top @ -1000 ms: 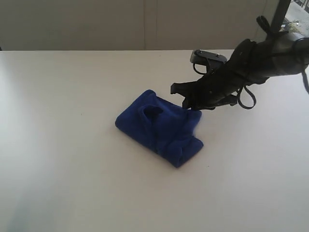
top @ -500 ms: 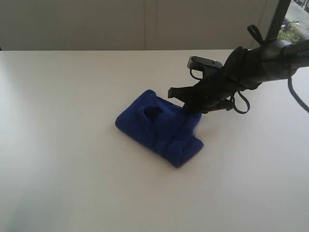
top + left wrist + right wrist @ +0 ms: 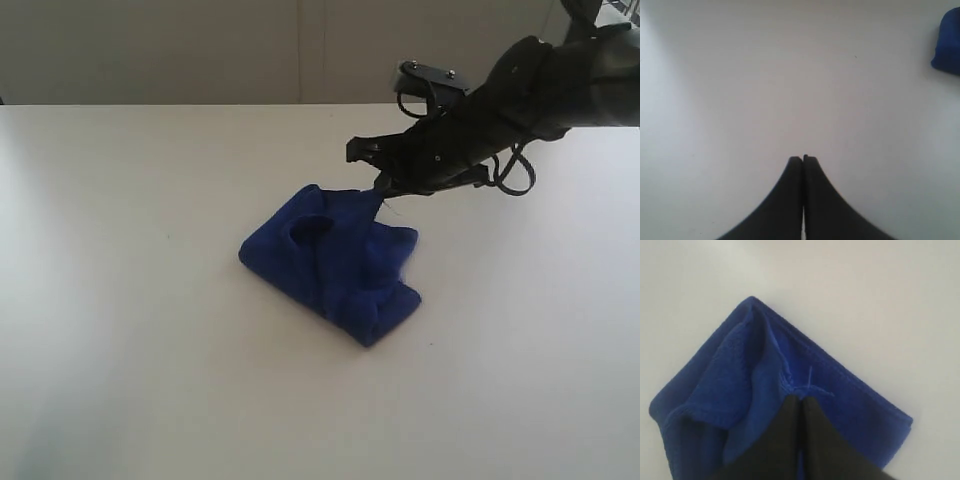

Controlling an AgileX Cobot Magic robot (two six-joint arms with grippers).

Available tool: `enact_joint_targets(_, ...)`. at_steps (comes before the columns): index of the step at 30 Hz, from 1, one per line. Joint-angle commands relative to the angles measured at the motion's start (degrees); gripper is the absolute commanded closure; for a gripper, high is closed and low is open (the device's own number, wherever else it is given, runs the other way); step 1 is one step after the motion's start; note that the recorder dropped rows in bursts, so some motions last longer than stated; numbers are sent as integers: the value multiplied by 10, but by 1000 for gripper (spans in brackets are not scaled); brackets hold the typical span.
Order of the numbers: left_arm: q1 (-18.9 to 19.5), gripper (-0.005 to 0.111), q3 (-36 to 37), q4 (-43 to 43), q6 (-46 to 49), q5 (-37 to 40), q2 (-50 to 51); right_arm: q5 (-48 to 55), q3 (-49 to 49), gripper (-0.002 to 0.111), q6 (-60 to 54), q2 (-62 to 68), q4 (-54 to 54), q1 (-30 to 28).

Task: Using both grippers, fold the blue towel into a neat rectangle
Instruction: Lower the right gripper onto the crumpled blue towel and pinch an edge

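The blue towel (image 3: 330, 258) lies bunched in a loose fold on the white table (image 3: 140, 300), with a dark hollow in its top layer. My right gripper (image 3: 378, 193) is shut on the towel's far corner and holds that corner a little above the rest of the cloth. In the right wrist view the black fingers meet at the gripper (image 3: 800, 399) with a pinch of blue towel (image 3: 740, 385) and a loose thread at the tips. My left gripper (image 3: 803, 159) is shut on nothing, over bare table, with a corner of the towel (image 3: 947, 42) at the frame's edge.
A pale wall (image 3: 200, 50) runs behind the table's far edge. The right arm (image 3: 520, 100) reaches in from the upper right, with black cable loops (image 3: 515, 175) hanging under it.
My right gripper has shut on the towel's far corner and risen, drawing that corner up and toward the back. The rest of the towel stays put.
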Motion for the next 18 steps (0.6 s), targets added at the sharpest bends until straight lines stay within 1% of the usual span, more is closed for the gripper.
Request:
enact_joint_targets(1, 1, 107, 3, -4, 0, 0, -3, 16, 1, 108, -17, 11, -8, 5)
enact_joint_targets(18, 1, 107, 3, -4, 0, 0, -3, 17, 1, 108, -34, 15, -9, 5)
